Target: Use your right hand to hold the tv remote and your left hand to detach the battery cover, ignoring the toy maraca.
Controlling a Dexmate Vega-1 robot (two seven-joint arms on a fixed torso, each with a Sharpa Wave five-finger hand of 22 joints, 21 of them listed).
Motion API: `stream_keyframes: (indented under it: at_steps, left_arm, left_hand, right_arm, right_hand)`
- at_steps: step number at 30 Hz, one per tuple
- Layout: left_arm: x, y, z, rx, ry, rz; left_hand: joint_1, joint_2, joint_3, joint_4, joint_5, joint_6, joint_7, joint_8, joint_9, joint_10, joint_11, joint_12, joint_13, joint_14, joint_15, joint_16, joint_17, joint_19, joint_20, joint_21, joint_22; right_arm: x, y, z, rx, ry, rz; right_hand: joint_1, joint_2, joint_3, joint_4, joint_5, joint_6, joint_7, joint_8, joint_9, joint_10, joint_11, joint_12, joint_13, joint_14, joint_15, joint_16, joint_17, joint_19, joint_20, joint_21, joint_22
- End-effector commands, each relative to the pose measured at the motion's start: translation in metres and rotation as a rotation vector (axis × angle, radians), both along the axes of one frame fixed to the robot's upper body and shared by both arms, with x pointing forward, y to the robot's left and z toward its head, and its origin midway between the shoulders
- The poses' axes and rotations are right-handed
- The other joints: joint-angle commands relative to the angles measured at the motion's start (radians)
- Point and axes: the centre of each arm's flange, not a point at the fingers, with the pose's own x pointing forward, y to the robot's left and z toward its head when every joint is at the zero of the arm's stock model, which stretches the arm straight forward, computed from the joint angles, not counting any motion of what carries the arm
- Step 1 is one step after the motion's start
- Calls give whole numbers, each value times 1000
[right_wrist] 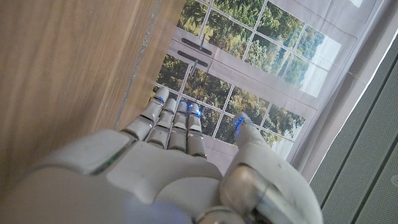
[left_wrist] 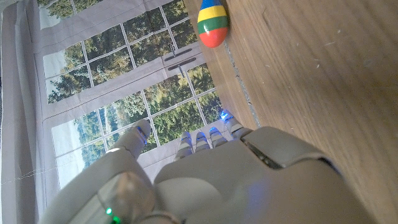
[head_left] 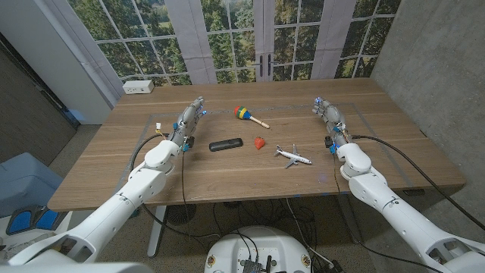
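Your left hand (head_left: 189,118) and right hand (head_left: 327,114) hover empty, fingers extended, above the surface (head_left: 114,171). The tv remote (head_left: 226,145) lies between them, nearer your left; the toy maraca (head_left: 249,116) lies beyond it.

Left hand (left_wrist: 205,180) has its fingers straight and holds nothing, striped toy maraca (left_wrist: 212,22) sitting on the wooden table (left_wrist: 311,81) beyond it, windows (left_wrist: 124,81) behind.

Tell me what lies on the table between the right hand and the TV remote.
Two small things lie in between: a toy airplane and, closer to the remote, a small red object. The right hand is open at the table's right side, holding nothing. It would likely have to pass over or behind them.
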Motion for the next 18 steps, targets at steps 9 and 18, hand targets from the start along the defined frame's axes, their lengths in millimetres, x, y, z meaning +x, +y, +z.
stream_keyframes:
  at_steps: [9,18]
  left_arm:
    - [1,2,-2,23,6,31]
    - [1,-2,-3,33,9,39]
  left_hand:
    - [11,-9,0,-30,-9,19,1,4,4,14,1,2,3,15,-36,3,0,26,-38,-11,6]
    - [2,-18,-8,-35,-15,25,-1,3,4,19,-3,2,3,19,-39,4,3,36,-40,-15,6]
  right_arm:
    - [-18,31,7,-219,-117,-192]
    - [-21,37,7,-290,-141,-224]
  right_hand:
    - [31,9,18,-14,16,44,-5,11,6,40,-8,20,12,44,-9,25,14,35,3,7,5]
    - [45,12,25,-17,20,62,-15,14,7,53,-17,23,15,54,-22,35,21,50,-15,9,6]
